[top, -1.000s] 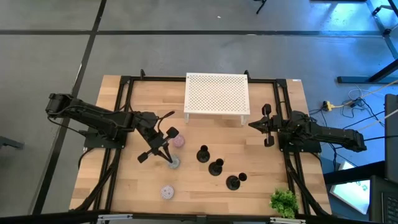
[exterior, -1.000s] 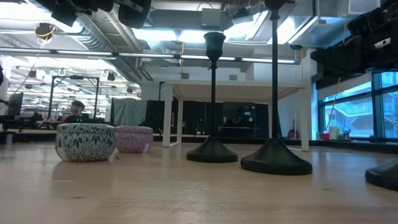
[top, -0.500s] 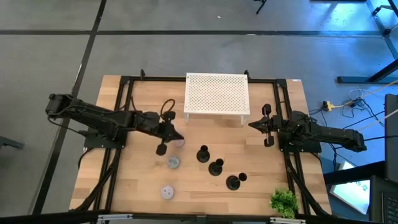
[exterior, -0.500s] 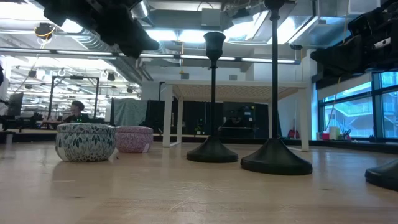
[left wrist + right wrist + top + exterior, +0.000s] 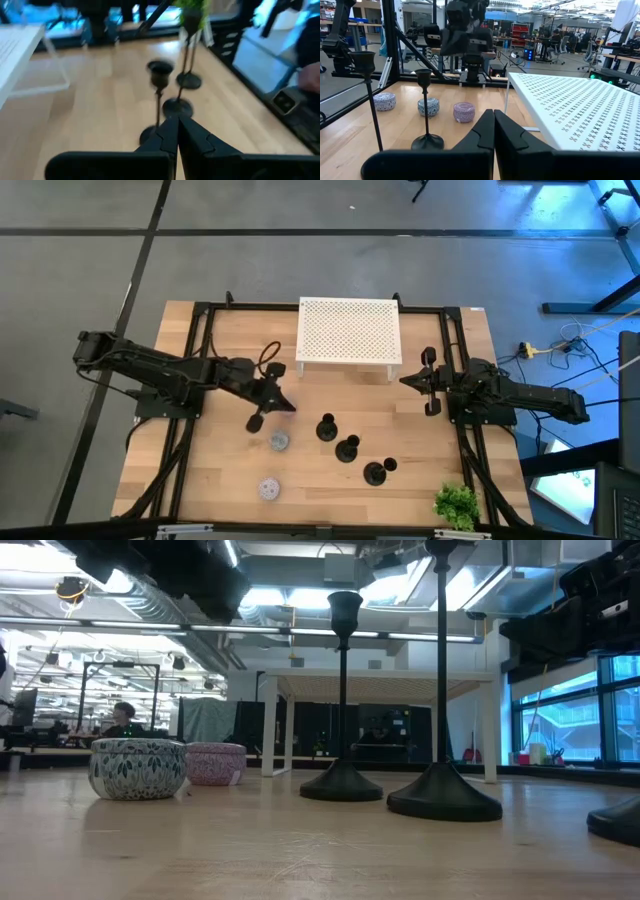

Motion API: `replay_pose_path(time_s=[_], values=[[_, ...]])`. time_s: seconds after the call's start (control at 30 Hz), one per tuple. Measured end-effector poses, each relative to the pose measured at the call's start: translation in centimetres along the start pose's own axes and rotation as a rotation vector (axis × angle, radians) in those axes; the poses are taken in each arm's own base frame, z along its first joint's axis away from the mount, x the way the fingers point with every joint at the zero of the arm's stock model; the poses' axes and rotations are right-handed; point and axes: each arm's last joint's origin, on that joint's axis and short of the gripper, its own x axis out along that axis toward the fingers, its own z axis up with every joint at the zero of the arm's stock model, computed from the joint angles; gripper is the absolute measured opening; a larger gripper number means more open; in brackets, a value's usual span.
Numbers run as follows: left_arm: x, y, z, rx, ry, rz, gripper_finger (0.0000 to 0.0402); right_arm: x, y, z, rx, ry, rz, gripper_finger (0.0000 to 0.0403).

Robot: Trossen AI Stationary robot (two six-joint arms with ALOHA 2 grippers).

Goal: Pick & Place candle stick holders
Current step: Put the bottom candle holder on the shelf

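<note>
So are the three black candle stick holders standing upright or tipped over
Upright. The three black candle stick holders rest on their round bases; the low view shows two stems vertical, the third's base only.

You have a light wooden table [image 5: 225, 465] with a black frame along its edges. At its far middle stands a white perforated stand [image 5: 348, 333]. Near the centre, three black candle stick holders [image 5: 347, 448] stand upright in a loose diagonal row, close together but apart. Left of them sit three small round tins: a pink one [image 5: 216, 762], a blue-patterned one [image 5: 279, 442] and a pale one [image 5: 268, 489] nearer the front edge. A green plant sprig [image 5: 457, 504] lies at the front right corner.
</note>
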Motion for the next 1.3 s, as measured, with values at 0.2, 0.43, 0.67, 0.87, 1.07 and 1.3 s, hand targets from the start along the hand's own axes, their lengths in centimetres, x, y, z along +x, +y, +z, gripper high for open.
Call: replay_pose_path(time_s=[0.2,0.43,0.67,0.87,1.07,1.3], values=[[-0.1,-0.6,1.9,0.162,-0.198,-0.083,0.0004,0.0,0.0,0.0,0.000,0.000,0.000,0.0001],[-0.6,-0.7,3.7,0.285,-0.392,-0.068,0.0004,0.0,0.0,0.0,0.000,0.000,0.000,0.0001],[-1.0,-0.4,4.3,0.411,-0.462,-0.016,0.0004,0.0,0.0,0.0,0.000,0.000,0.000,0.0001],[-1.3,0.1,4.7,0.429,-0.513,0.021,0.0004,0.0,0.0,0.0,0.000,0.000,0.000,0.0001],[-1.4,0.5,4.7,0.443,-0.512,0.044,0.0004,0.0,0.0,0.0,0.000,0.000,0.000,0.0001],[-1.4,0.5,4.8,0.442,-0.515,0.044,0.0004,-0.1,0.0,1.1,-0.017,-0.111,-0.006,0.0001]])
